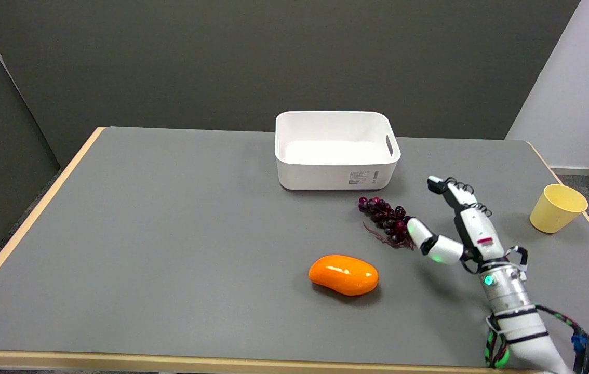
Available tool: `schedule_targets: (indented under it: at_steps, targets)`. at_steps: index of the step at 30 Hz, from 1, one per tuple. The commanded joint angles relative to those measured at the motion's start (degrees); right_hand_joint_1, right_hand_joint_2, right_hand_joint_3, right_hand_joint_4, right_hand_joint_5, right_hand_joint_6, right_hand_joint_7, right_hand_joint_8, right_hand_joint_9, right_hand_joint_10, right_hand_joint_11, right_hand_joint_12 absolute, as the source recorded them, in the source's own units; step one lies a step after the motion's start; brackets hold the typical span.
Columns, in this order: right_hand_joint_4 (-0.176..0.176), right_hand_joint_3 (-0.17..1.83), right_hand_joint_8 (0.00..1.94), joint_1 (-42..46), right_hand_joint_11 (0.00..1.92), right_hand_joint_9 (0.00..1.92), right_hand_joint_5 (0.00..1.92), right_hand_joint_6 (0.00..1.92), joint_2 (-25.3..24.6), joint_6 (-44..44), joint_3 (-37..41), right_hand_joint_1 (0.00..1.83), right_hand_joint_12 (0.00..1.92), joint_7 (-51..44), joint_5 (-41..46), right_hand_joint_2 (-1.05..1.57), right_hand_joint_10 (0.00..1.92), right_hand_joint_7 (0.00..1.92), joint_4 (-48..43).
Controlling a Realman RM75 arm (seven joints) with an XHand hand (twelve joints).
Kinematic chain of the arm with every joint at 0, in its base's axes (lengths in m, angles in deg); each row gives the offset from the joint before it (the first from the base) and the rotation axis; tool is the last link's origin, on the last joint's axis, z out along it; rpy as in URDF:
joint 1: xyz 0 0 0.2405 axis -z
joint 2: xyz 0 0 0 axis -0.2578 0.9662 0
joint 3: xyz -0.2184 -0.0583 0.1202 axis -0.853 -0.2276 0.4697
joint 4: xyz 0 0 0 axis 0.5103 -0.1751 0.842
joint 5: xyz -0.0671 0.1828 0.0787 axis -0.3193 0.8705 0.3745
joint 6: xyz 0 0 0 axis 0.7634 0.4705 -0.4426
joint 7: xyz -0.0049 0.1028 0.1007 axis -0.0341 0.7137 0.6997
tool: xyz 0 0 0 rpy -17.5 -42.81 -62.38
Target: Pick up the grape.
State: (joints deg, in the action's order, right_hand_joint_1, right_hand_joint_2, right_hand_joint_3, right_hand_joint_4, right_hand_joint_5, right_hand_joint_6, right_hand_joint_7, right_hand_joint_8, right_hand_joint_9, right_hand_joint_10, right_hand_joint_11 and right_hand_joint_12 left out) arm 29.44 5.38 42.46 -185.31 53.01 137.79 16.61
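On the grey tabletop (170,234), the grape (385,221), a dark purple bunch, lies right of centre in the frame, just below and to the right of the white bin (336,174) that stands at the upper middle. The right hand (458,228) comes in from the lower right on its white arm and sits just to the right of the bunch. Its fingers (450,191) are spread: the long ones point up and to the left, above and to the right of the fruit and clear of it, while the thumb reaches left at the bunch's lower right end, its tip right against the berries; whether it truly touches them cannot be told from this angle. Nothing is held in the hand. An orange mango (344,274) lies below and to the left of the grape, near it but apart. A yellow cup (557,208) stands upright at the far right edge of the tabletop, well apart from the hand.
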Motion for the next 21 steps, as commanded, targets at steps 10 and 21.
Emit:
schedule_targets:
  at_steps: [10,21]
  targets:
    - [-0.174,0.74,0.49,-1.7,0.0,0.09,0.19,0.42,-1.5,-1.3,-10.7,0.41,0.66,-24.9,10.8,0.67,0.79,0.26,-3.7]
    - [-0.176,0.76,0.5,-11.6,0.0,0.08,0.16,0.41,-4.5,-16.4,-9.4,0.44,0.74,-29.7,16.6,0.67,0.79,0.25,2.6]
